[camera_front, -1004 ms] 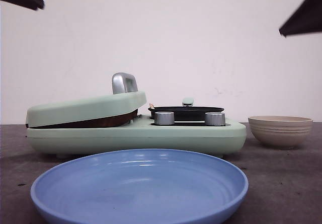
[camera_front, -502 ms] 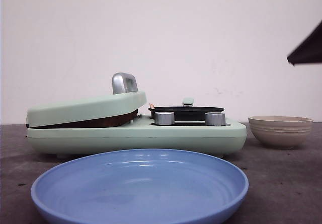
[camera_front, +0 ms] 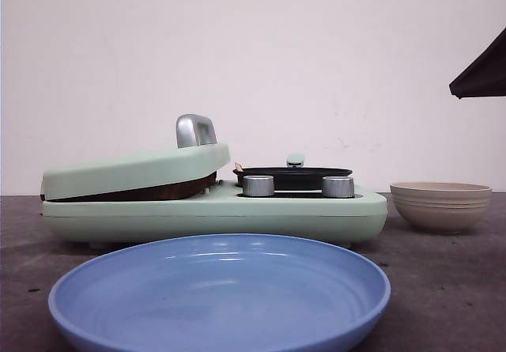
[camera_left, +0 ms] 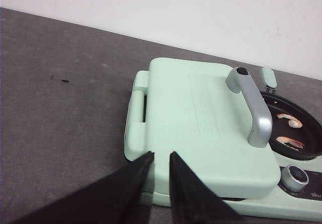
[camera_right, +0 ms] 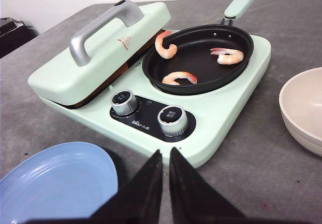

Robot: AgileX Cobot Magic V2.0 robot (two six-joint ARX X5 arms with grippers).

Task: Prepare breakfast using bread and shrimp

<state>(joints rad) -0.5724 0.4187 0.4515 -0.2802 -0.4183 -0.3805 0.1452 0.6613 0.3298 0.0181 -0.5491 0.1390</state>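
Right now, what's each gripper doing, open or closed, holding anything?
Left gripper: nearly closed with a narrow gap, holding nothing, above the sandwich maker lid.
Right gripper: closed, empty, above the table in front of the knobs.

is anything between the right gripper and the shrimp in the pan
Nothing visible covers the three shrimp; the black pan is open on top. From the right gripper, the appliance's front edge with its two knobs lies between, low enough to pass over. The jaws look nearly closed.
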